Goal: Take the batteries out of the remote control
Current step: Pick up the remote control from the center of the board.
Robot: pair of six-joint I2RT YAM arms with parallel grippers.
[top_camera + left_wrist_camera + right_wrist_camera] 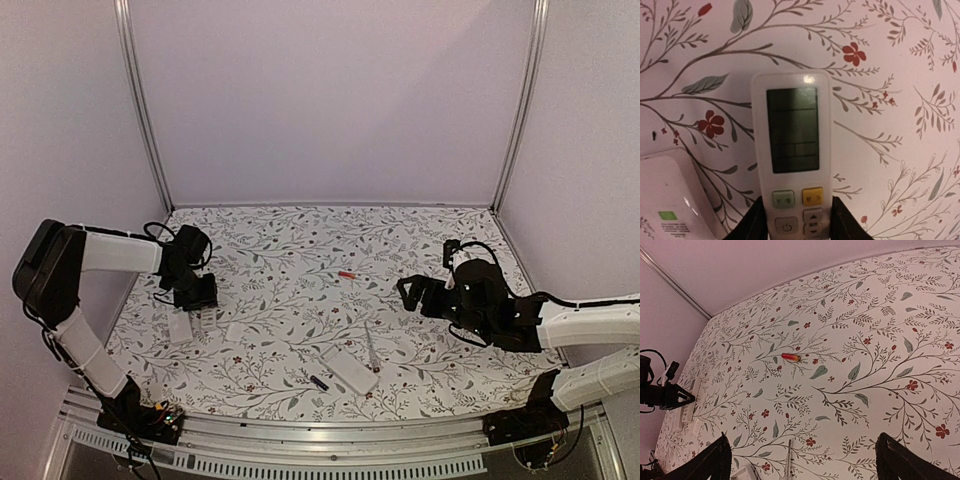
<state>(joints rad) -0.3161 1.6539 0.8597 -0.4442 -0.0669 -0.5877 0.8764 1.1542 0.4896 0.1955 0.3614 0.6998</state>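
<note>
Red battery [791, 357] lies loose mid-table [280, 240], long axis roughly left-right, gold tip twd the right in the right wrist cam. Dark battery [319, 382] sits diagonal nr the front edge, by a second remote [350, 370]. Left gripper [797, 215] fingers [751, 225] hug both sides of a remote [792, 125]. It's screen up, pointing away from the wrist, w/ button end cut off and back hidden, so can't tell if it's actually squeezed. Right gripper [802, 460] fingers spread wide.

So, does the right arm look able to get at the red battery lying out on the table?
Probably yes. The right pincer is wide open and faces the red battery, which lies alone on the table with nothing between them.
</note>
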